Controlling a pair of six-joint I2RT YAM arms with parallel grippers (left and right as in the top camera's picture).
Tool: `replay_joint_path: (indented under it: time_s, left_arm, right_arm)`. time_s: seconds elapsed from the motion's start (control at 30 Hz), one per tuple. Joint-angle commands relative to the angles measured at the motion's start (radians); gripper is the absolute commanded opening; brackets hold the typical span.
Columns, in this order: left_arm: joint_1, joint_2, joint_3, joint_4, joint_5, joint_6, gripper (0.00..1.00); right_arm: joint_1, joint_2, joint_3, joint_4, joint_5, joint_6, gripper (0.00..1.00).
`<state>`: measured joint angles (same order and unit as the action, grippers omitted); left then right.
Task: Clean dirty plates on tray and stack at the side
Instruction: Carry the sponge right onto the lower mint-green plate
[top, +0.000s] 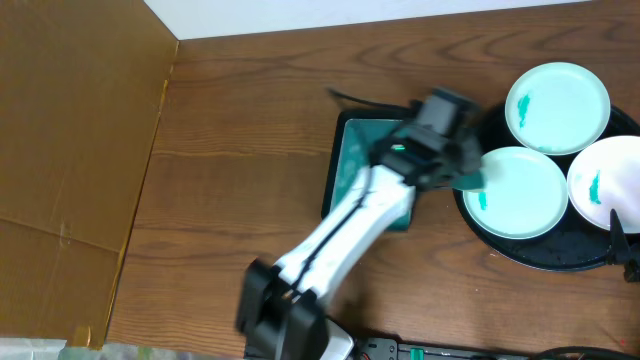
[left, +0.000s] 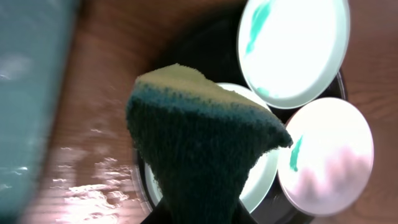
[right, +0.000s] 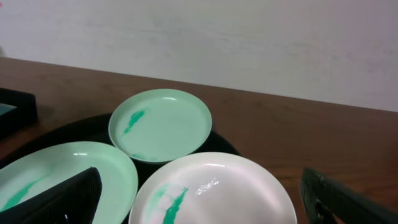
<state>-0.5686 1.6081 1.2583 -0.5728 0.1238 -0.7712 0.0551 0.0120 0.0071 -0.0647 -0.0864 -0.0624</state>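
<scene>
The left pincer (top: 452, 165) is clamped on a sponge (left: 199, 143) — dark green scouring face, pale yellow edge. The sponge hangs over the near rim of the middle plate (top: 515, 192), just ahead of and below the pincer's tips. Whether it touches the plate cannot be told.

The step in hand looks like the first wipe. To do it well, the sponge should come down flat on the teal smear, which lies on the side of the plate closest to the pincer, and press lightly. The plate sits loose on the glossy black tray (top: 540, 258) and would probably slide or tip under a hard push at its rim. Short strokes toward the plate's centre would keep it from nudging its neighbours: the far plate (top: 557, 108) beyond the pincer, and the third plate (top: 610, 182) past the middle one. Both sit close against it.

The right pincer (right: 200, 182) stands wide apart, holding nothing, low over the third plate. From there it seems well placed to steady a plate.

Behind the left pincer, under its arm, lies a small rectangular tray (top: 350, 160) with teal inside. The surface (top: 230, 150) is brown grained wood. A cardboard sheet (top: 70, 150) stands well behind the pincer, and a white wall (right: 249, 37) rises beyond the plates.
</scene>
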Motion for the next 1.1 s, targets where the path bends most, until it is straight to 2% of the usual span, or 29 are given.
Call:
replay_joint_path:
  time_s: [0.0, 0.13, 0.3, 0.33, 0.37, 0.47, 0.53, 0.63, 0.8, 1.07]
  left_arm:
    - [-0.071, 0.104, -0.016, 0.074, -0.043, -0.148, 0.07]
    - [-0.135, 0.221, -0.016, 0.202, -0.065, -0.147, 0.07]
    - [-0.161, 0.302, -0.016, 0.238, -0.065, -0.147, 0.07]
    - [-0.161, 0.311, -0.016, 0.238, -0.065, -0.147, 0.11]
    - [-0.160, 0.315, -0.016, 0.238, -0.065, -0.147, 0.22]
    - [-0.160, 0.315, -0.015, 0.240, -0.065, -0.122, 0.65]
    - [-0.160, 0.305, -0.015, 0.242, -0.065, -0.112, 0.75]
    - [-0.154, 0.270, -0.014, 0.242, -0.065, -0.073, 0.78]
    - [-0.087, 0.134, -0.014, 0.239, -0.066, -0.033, 0.79]
    - [0.172, -0.074, -0.014, 0.135, -0.065, 0.061, 0.79]
  right_arm:
    - [0.005, -0.005, -0.002, -0.003, -0.004, 0.005, 0.99]
    - [0.005, -0.005, -0.002, -0.003, -0.004, 0.005, 0.99]
    - [0.005, -0.005, -0.002, -0.003, -0.004, 0.005, 0.99]
    - [0.005, -0.005, -0.002, -0.003, -0.004, 0.005, 0.99]
    - [0.005, -0.005, -0.002, -0.003, -0.004, 0.005, 0.99]
    - [0.005, -0.005, -0.002, -0.003, -0.004, 0.005, 0.99]
    - [0.005, -0.005, -0.002, -0.003, -0.004, 0.005, 0.99]
    - [0.005, -0.005, -0.002, -0.003, -0.004, 0.005, 0.99]
    - [0.005, -0.005, -0.002, -0.003, -0.004, 0.005, 0.99]
    - [0.005, -0.005, -0.002, -0.003, -0.004, 0.005, 0.99]
